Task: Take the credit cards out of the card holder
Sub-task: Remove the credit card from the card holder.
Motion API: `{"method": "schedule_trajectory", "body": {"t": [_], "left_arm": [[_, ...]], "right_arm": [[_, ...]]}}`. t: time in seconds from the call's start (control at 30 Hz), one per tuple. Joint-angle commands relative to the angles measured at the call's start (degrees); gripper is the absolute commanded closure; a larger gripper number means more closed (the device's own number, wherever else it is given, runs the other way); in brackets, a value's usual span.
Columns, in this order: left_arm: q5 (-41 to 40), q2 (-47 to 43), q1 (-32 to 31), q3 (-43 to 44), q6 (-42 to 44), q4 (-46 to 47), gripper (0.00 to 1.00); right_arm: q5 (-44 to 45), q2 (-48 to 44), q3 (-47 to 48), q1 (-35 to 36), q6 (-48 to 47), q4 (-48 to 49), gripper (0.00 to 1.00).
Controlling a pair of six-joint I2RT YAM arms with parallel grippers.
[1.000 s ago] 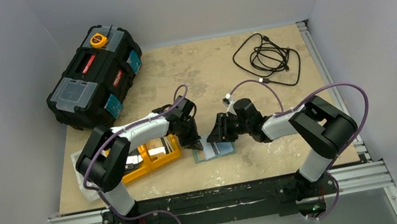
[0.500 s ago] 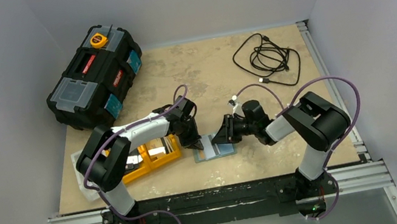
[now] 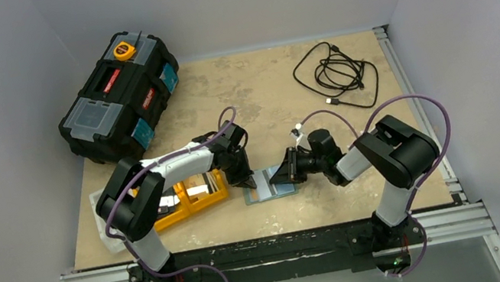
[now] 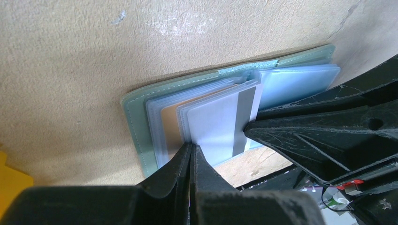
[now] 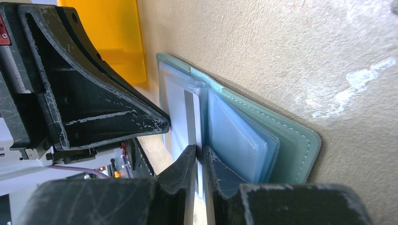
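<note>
Your left tool [image 4: 190, 149]: closed empty, tips touching the open grey-green folding card holder [image 4: 136, 117].
Your right tool [image 5: 199, 157]: pinching the whitish grey-striped plastic card [image 5: 180, 108].

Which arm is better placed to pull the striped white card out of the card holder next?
Right. The right gripper has the edge of the striped white card between its nearly closed fingers. The left gripper is shut, its tip pressing on the card holder, likely pinning it.
</note>
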Motion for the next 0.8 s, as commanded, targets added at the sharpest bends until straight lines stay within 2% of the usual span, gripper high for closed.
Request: {"method": "schedule_trajectory", "body": {"t": [0.0, 0.23, 0.37, 0.43, 0.77], "left_arm": [[-7.00, 2.90, -0.17, -1.77, -0.04, -2.20, 1.00], [-7.13, 2.78, -0.19, -2.02, 0.10, -2.20, 1.00], [-7.11, 2.78, -0.23, -1.97, 0.18, -2.20, 1.00], [-7.07, 2.78, -0.21, -1.95, 0.20, -2.29, 1.00], [-7.07, 2.96, -0.14, -1.92, 0.40, -2.37, 1.00]], "right_arm": [[-1.51, 0.95, -1.43, -0.60, 0.30, 0.84, 0.92], [-2.84, 1.05, -2.18, -0.77, 1.52, 3.73, 0.93], [-3.39, 0.71, -2.54, -0.75, 1.98, 4.95, 0.83], [-3.51, 0.63, -2.66, -0.75, 2.17, 5.29, 0.82], [-4.86, 2.51, -3.34, -1.03, 4.69, 9.75, 0.97]]}}
